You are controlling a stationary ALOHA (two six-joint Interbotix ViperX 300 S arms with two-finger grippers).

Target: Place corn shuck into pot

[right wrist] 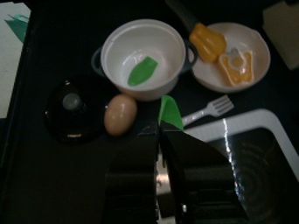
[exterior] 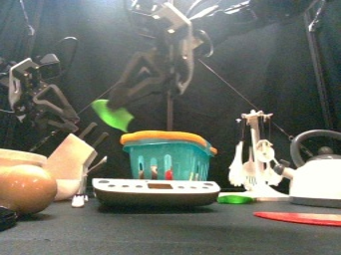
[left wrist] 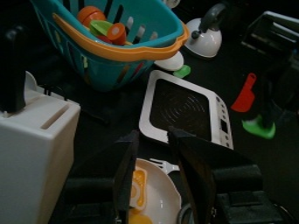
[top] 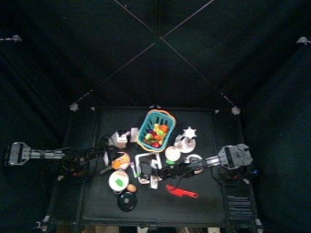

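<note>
**Second shuck in the air, short of the pot**

The right gripper is clamped on a green shuck and holds it high above the table; in the front view it hangs left of the basket. From the wrist it sits just outside the rim of the pot, near the egg. One green leaf already lies inside the pot, whose lid rests beside it. The left gripper waits high, jaws wide open and holding nothing, over the plate by the scale.

The step in hand looks like the carry. Next, the shuck must be brought squarely over the pot's mouth and lowered before the jaws part, or the light leaf may drift onto the table
</note>
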